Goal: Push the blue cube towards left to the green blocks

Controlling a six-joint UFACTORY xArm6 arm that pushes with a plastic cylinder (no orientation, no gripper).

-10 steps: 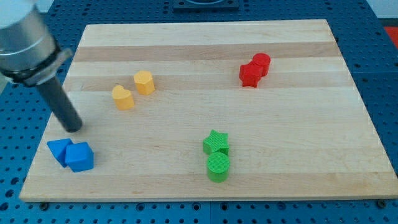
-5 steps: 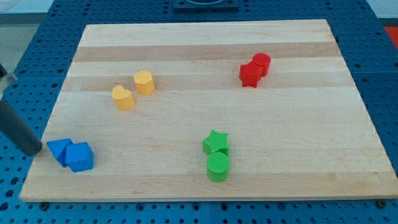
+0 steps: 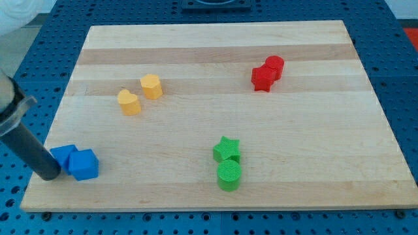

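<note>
Tool: a straight dark rod with no jaws, so there is nothing to open, close or clamp.
My tip (image 3: 49,175): down on the board near its lower left corner, touching or just at the left side of the blue blocks.
Rod body: slants up toward the view's left edge, where a grey metal collar (image 3: 8,108) is cut off by the frame.
Blue cube (image 3: 84,164): near the view's bottom left, just right of my tip, with its left face pressed against the other blue block.
Other blue block (image 3: 63,155): wedge-like, partly behind the rod; its exact shape cannot be told.
Green star (image 3: 226,149): lower middle of the board, well apart from the blue cube, toward the view's right.
Green cylinder (image 3: 229,174): touching the star from below.
Orange blocks: one (image 3: 129,102) and another (image 3: 151,86) sit near each other, up and right of the blue pair; shapes unclear.
Red blocks: a red star-like block (image 3: 262,78) touches a red cylinder (image 3: 275,66) at the upper right.
Board (image 3: 215,117): pale wood with lengthwise stripes.
Base under board (image 3: 398,98): blue plate with a grid of holes.
Writing: no readable text or brand mark can be made out.
</note>
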